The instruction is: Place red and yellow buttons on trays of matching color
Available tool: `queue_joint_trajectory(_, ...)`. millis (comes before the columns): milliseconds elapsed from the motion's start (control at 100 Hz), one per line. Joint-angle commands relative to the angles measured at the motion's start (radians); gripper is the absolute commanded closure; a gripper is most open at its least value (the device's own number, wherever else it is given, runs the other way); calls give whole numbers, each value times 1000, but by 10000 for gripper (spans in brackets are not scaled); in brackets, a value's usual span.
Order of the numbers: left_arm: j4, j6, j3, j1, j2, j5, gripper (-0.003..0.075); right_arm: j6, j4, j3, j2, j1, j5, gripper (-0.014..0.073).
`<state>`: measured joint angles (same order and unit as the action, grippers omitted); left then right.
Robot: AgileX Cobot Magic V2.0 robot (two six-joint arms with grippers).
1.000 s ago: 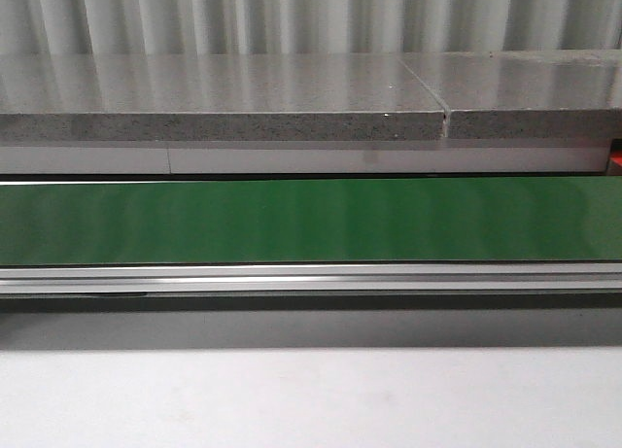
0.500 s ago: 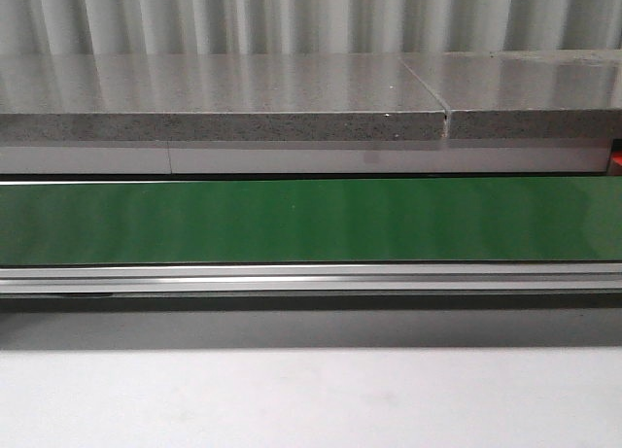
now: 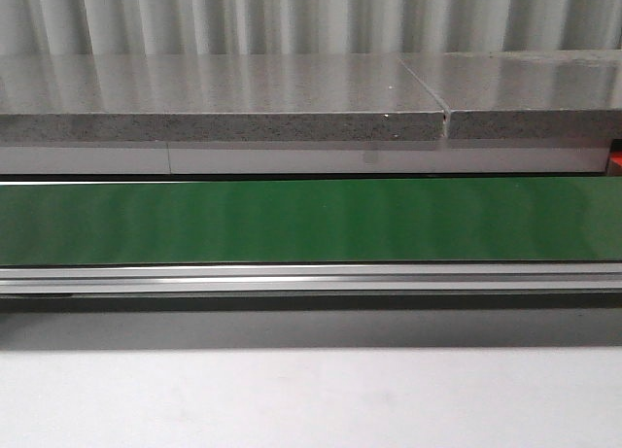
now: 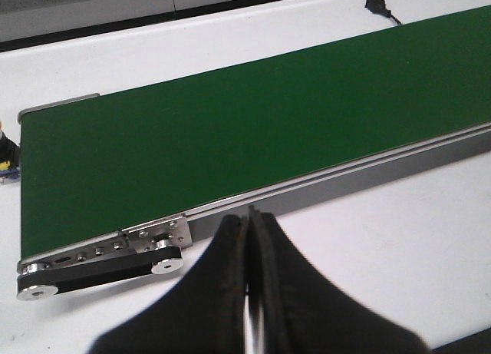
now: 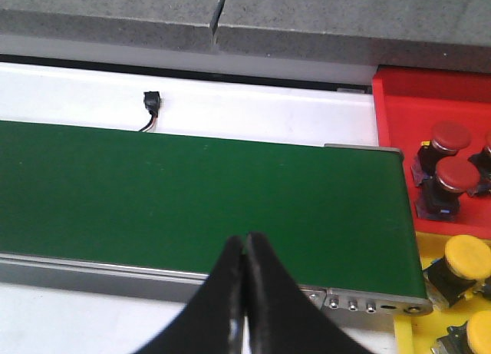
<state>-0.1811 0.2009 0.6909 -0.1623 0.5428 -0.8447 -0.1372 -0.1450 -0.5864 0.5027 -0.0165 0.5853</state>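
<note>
The green conveyor belt (image 3: 311, 220) runs bare across the middle of the front view, with no button on it in any view. In the right wrist view the right gripper (image 5: 244, 250) sits at the bottom centre with its fingers pressed together on nothing; the left gripper (image 4: 249, 223) is likewise closed and empty at the bottom of its own frame. At the right edge of the right wrist view, three red buttons (image 5: 447, 173) stand on the red tray (image 5: 399, 100), and yellow buttons (image 5: 466, 256) rest on the yellow tray (image 5: 404, 332) below it. These look like rigid, light plastic pushbuttons with smooth domed caps that could slip; gripping the squarer dark base beneath the cap seems safer.
</note>
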Motion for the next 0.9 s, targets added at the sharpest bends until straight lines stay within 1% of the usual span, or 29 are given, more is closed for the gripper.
queue_joint_trajectory(0,-22,-4,25,-6,4,89,741,-11,2,9,-71,1,-42,661)
queue_joint_trajectory(170,-22,-4,25,-6,4,101,741,-11,-3,54,-193,1,-7,661)
queue_joint_trajectory(340,-18,-6,27,-6,20,132,741,-11,-3,66,-219,1,12,661)
queue_joint_trajectory(380,-15,-30,35,-1,35,137,741,-11,-3,66,-219,1,19,661)
queue_joint_trajectory(440,8,-122,55,8,71,136,741,-11,-3,66,-219,1,38,661)
queue_joint_trajectory(530,56,-219,101,35,135,129,741,-11,-3,66,-219,1,67,661)
queue_joint_trajectory(580,71,-244,129,53,181,129,741,-11,-3,66,-219,1,72,661)
queue_joint_trajectory(740,70,-267,222,140,313,121,740,-11,-3,66,-219,1,72,661)
queue_joint_trajectory(840,62,-268,275,205,407,85,738,-11,-3,66,-219,1,72,661)
queue_joint_trajectory(890,62,-268,296,234,446,63,724,-11,-3,66,-219,1,72,661)
